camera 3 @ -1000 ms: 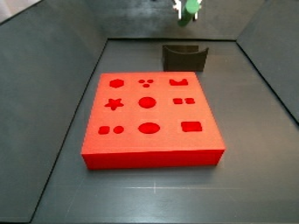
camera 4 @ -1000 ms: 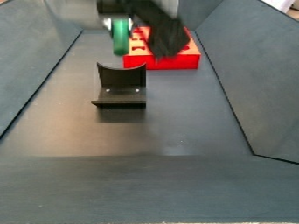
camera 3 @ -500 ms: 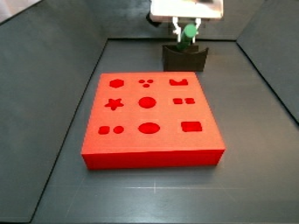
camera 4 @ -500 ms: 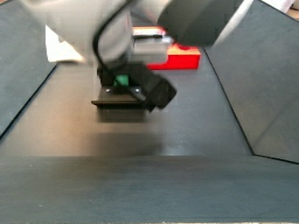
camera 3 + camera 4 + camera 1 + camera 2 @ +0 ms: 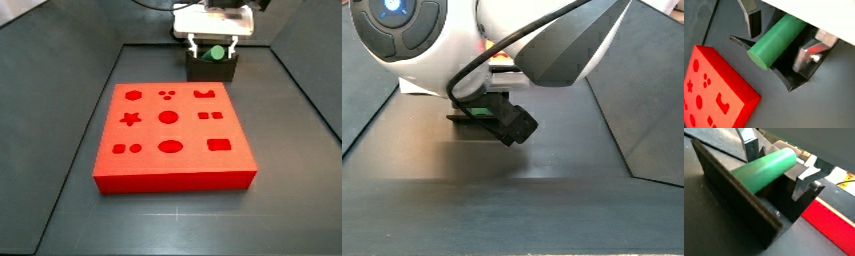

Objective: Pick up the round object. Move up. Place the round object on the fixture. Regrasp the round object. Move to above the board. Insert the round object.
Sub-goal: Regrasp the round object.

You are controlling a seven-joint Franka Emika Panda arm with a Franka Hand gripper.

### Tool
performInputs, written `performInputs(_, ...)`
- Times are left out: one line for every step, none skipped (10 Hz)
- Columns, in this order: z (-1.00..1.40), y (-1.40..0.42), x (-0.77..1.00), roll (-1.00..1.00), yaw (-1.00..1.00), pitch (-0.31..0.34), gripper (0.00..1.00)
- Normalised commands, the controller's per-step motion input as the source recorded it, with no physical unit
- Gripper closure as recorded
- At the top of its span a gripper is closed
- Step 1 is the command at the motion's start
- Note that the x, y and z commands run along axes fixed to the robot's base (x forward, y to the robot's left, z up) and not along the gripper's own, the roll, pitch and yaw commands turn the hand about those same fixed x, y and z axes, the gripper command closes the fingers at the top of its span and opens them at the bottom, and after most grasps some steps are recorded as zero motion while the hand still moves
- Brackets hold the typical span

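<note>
flat silver fingers (image 5: 751,145) of the gripper (image 5: 777,163) flanking, grip unclear, smooth green round object (image 5: 764,170), in dark notched fixture (image 5: 737,198)

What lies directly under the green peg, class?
The green peg lies between the gripper fingers over the dark fixture. In both wrist views the peg rests in the fixture's notch. The red board lies beside it.
</note>
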Motion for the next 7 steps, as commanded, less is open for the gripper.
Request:
performInputs(1.0, 0.0, -0.01, 0.0, 0.03, -0.082, 0.0)
performInputs(1.0, 0.0, -0.03, 0.01, 0.05, -0.065, 0.0)
performInputs(1.0, 0.0, -0.03, 0.01, 0.06, -0.056, 0.0)
performInputs(1.0, 0.0, -0.04, 0.01, 0.08, -0.028, 0.0)
performInputs(0.9, 0.0, -0.04, 0.01, 0.08, -0.003, 0.0)
performInputs(0.72, 0.01, -0.04, 0.0, 0.07, 0.022, 0.0)
performInputs(0.46, 0.01, -0.03, 0.0, 0.06, 0.052, 0.0)
